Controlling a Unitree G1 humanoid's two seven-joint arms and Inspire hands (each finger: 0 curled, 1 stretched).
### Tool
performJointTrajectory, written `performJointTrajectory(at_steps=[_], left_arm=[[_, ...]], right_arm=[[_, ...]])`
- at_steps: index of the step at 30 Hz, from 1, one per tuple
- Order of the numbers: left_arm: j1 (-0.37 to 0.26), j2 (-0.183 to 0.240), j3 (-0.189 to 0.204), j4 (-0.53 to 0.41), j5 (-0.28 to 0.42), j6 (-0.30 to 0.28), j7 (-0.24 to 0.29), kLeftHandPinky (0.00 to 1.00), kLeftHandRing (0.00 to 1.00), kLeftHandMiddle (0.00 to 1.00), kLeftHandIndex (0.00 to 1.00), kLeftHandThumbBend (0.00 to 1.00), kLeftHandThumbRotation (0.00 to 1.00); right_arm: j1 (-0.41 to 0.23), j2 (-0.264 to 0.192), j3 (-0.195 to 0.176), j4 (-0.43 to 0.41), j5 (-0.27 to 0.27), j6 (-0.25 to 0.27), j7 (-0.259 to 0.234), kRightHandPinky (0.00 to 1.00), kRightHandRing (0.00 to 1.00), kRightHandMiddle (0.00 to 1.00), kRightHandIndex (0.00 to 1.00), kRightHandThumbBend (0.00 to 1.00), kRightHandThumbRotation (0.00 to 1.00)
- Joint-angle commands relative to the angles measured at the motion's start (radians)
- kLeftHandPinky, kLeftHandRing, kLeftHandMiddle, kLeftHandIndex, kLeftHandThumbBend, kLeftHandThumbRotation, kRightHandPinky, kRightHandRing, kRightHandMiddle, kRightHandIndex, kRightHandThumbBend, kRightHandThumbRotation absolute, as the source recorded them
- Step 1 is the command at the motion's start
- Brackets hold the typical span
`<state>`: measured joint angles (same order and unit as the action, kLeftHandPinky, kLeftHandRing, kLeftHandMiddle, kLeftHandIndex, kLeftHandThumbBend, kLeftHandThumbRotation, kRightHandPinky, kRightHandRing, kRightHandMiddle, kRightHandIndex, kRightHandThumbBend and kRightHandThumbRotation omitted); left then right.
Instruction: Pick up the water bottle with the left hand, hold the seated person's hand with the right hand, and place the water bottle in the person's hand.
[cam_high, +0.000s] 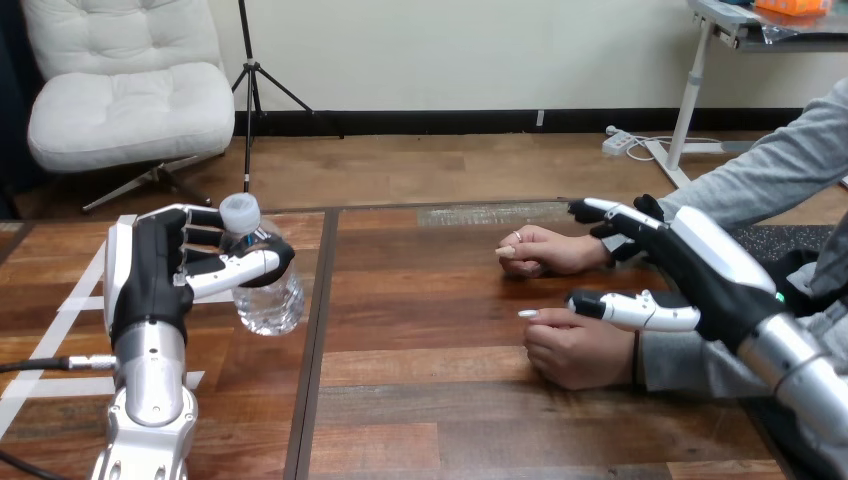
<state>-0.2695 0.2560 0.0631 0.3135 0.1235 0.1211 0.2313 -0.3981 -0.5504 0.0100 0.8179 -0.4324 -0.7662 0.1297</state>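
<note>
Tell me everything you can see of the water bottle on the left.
The water bottle is clear plastic with a white cap on. It leans slightly, cap toward the view's left, at the wooden table's left part. The left hand grips its upper body, thumb across the front. Whether its base touches the table cannot be told. Nothing else touches it.

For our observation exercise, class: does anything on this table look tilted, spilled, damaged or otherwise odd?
Only the water bottle stands out: gripped in the left hand's fingers, it leans, its cap tipped toward the view's left, not upright. Its cap is on and no water shows on the table. Nothing looks damaged.
</note>
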Motion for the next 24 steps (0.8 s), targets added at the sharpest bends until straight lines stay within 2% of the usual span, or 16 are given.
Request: performJointTrajectory(at_steps=[1, 8, 24], left_arm=[[-0.062, 0.004, 0.027, -0.108, -0.002, -0.027, -0.003, 0.37, 0.42, 0.46, 0.45, 0.83, 0.00], [-0.059, 0.005, 0.027, -0.119, -0.001, -0.026, -0.008, 0.37, 0.42, 0.45, 0.45, 0.84, 0.00], [-0.053, -0.002, 0.035, -0.148, 0.000, -0.010, -0.017, 0.37, 0.42, 0.46, 0.45, 0.83, 0.00]], right_arm=[[-0.148, -0.050, 0.029, 0.065, -0.023, -0.026, -0.041, 0.74, 0.86, 0.89, 0.89, 1.00, 0.85], [-0.182, -0.068, 0.058, 0.116, -0.052, -0.025, -0.063, 0.75, 0.87, 0.89, 0.89, 1.00, 0.85], [-0.248, -0.093, 0.120, 0.216, -0.063, -0.016, -0.036, 0.74, 0.86, 0.89, 0.89, 1.00, 0.83]])
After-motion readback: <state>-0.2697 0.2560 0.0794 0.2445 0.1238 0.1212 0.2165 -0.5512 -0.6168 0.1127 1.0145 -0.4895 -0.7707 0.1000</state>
